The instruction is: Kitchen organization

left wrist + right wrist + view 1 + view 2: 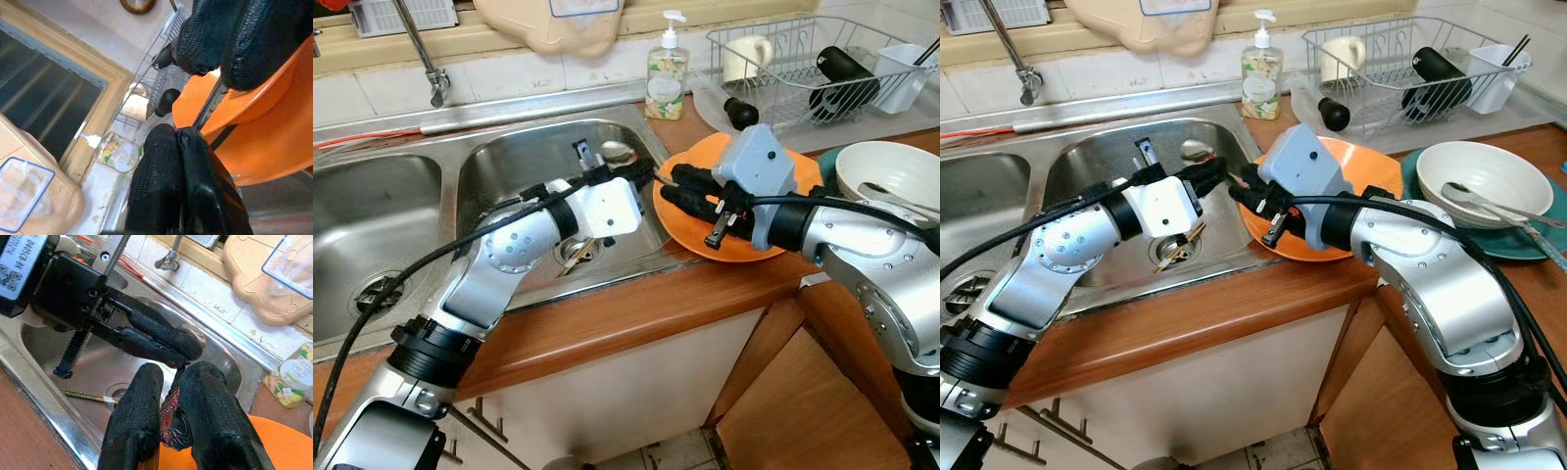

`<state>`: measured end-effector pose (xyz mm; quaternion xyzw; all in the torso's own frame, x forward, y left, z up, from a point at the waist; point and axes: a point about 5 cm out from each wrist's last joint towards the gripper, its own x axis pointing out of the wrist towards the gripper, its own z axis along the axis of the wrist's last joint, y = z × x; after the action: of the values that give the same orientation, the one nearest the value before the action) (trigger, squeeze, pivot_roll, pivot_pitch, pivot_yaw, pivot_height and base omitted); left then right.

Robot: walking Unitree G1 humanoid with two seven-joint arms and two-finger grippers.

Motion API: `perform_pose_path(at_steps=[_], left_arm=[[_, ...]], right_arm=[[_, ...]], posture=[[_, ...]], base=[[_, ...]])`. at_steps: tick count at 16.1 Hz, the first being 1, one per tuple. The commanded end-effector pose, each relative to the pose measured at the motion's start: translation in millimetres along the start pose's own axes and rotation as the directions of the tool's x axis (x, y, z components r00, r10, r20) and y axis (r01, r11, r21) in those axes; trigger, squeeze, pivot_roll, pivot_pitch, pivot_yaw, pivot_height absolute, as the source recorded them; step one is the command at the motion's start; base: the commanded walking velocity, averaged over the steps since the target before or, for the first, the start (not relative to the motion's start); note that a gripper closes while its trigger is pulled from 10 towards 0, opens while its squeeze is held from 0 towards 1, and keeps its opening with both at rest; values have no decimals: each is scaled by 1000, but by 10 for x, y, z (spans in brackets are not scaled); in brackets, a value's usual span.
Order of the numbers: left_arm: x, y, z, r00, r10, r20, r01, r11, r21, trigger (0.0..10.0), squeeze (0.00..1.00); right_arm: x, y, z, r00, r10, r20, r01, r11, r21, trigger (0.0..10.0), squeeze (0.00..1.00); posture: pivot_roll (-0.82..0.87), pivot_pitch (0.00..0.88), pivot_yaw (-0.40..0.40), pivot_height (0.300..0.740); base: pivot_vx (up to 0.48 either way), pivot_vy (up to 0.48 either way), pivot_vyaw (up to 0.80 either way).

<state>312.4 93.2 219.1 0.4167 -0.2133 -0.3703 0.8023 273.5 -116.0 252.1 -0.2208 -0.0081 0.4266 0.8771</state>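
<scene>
The right gripper (168, 416) pinches a thin dark patterned utensil handle (171, 413) between its fingers, right over the left rim of the orange plate (1371, 171), which lies on the wooden table (1234, 313) against the sink's right edge. The left gripper (1224, 181) reaches across from the sink side; its fingers are pressed together on the slim upper end of the same utensil, tips meeting the right gripper's. Below them, in the steel sink (509, 162), a stick-like item lies by the drain. Beyond the plate stand a white bowl (1484, 176) on a teal plate, a soap bottle (666, 73) and a wire dish rack (803, 69).
</scene>
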Motion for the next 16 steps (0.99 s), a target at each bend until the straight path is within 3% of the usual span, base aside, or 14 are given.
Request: perform_pose_path(at_steps=[1,7,8,9,16], left_arm=[[0,21,-5,1000,3,13,-3,1000,-16,10000,1000],[-66,-24,-65,999,-45,-6,45,997,68,10000,1000],[-88,-47,-83,997,-76,-17,77,993,91,10000,63],[-97,-49,-89,996,-82,-21,84,992,95,10000,0],[-158,-81,-145,987,-158,-44,162,980,120,10000,0]], right_arm=[[21,3,34,1000,17,2,-17,1000,-15,10000,0],[43,27,16,1000,30,-5,-30,999,-18,10000,0],[52,44,2,999,38,-8,-38,999,-16,10000,0],[58,49,-7,999,40,-10,-41,999,-16,10000,0],[79,68,-26,998,54,-17,-55,998,-23,10000,0]], posture=[[-155,0,55,740],[-139,0,47,740],[-135,0,45,740],[-133,0,43,740],[-130,0,36,740]], base=[[0,0,0],[0,0,0],[0,0,0],[0,0,0],[0,0,0]])
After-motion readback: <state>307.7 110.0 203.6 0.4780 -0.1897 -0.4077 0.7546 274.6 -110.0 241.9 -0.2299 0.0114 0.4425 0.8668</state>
